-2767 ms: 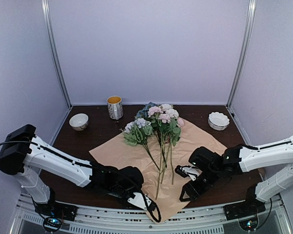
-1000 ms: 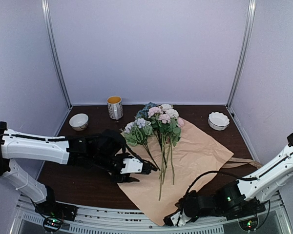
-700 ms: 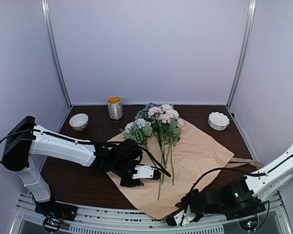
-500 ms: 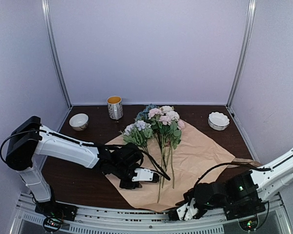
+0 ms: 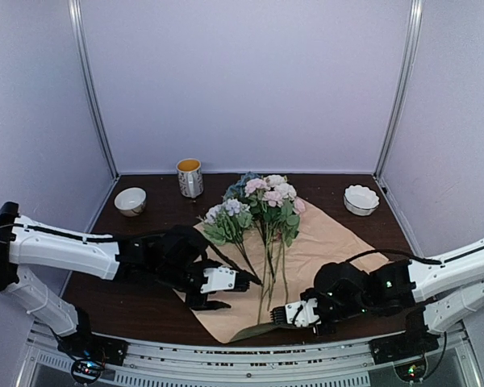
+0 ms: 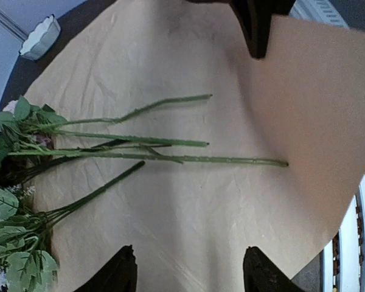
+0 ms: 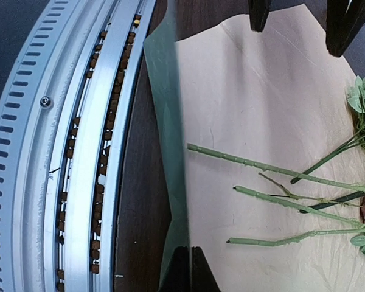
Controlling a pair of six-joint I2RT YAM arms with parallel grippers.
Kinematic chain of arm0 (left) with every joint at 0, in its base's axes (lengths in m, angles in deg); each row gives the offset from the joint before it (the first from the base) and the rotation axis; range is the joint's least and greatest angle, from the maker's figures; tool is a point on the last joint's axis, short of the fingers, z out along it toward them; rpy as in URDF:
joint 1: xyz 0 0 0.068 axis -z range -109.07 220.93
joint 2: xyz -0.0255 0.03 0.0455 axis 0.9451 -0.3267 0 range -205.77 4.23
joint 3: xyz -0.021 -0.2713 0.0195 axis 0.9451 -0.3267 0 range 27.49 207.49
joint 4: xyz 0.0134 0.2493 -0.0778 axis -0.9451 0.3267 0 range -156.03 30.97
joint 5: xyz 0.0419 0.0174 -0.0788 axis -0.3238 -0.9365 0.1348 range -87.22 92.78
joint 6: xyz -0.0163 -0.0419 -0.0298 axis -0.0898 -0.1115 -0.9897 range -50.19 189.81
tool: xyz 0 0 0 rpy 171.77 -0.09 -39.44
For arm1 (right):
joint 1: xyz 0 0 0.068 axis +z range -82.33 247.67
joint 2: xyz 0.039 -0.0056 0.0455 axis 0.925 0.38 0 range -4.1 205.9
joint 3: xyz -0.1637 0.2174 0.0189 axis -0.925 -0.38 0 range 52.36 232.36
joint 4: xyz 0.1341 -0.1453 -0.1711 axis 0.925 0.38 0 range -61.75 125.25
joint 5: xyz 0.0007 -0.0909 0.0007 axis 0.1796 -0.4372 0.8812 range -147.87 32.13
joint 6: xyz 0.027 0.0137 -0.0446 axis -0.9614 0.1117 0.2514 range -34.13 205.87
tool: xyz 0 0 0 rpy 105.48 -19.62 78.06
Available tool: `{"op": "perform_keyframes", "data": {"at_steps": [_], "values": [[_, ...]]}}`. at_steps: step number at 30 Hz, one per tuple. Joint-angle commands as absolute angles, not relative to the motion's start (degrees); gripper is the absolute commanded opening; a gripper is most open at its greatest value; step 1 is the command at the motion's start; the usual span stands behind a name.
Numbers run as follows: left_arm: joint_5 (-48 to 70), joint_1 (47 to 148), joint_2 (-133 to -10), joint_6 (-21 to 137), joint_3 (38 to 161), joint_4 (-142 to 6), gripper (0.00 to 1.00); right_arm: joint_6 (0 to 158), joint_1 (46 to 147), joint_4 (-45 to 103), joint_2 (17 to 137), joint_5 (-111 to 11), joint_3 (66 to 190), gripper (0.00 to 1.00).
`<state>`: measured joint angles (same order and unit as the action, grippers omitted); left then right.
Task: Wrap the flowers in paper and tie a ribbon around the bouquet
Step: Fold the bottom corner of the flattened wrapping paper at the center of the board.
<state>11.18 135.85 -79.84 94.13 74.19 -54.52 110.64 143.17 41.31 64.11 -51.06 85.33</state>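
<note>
We pinch the near corner of the paper (image 5: 335,242) in the right gripper (image 5: 293,314). The flowers (image 5: 266,201) lie at its eleven o'clock, stems running twelve-to-six. The left gripper (image 5: 220,292) gapes empty, nearer them.

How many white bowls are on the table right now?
2: one plain bowl at the back left, near the mug; one scalloped bowl at the back right. None seems hidden.

Pale lavender walls (image 5: 242,81) are closing in the booth on three sides, with slim metal posts (image 5: 93,89) standing at the back corners. Soft, even light is falling on the dark brown wooden counter (image 5: 157,218), and a slotted metal rail (image 5: 194,361) is running along its near edge.
</note>
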Motion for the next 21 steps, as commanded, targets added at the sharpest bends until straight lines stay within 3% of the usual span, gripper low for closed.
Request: {"op": "perform_keyframes", "data": {"at_steps": [1,9,15,21], "values": [[14.47,139.87,-75.61,95.12,71.89,-59.52,0.64,110.76,140.71,45.87,65.08,-48.32,88.53,0.0],[12.81,144.9,-77.36,97.65,67.79,-65.39,0.67,110.59,137.94,53.48,70.91,-50.72,93.06,0.0],[13.63,144.98,-81.55,98.02,73.1,-57.72,0.68,107.49,135.32,55.16,71.55,-52.12,94.5,0.0],[11.46,144.29,-83.62,94.39,75.74,-55.37,0.66,93.97,132.87,60.45,74.91,-50.31,100.38,0.0]]}}
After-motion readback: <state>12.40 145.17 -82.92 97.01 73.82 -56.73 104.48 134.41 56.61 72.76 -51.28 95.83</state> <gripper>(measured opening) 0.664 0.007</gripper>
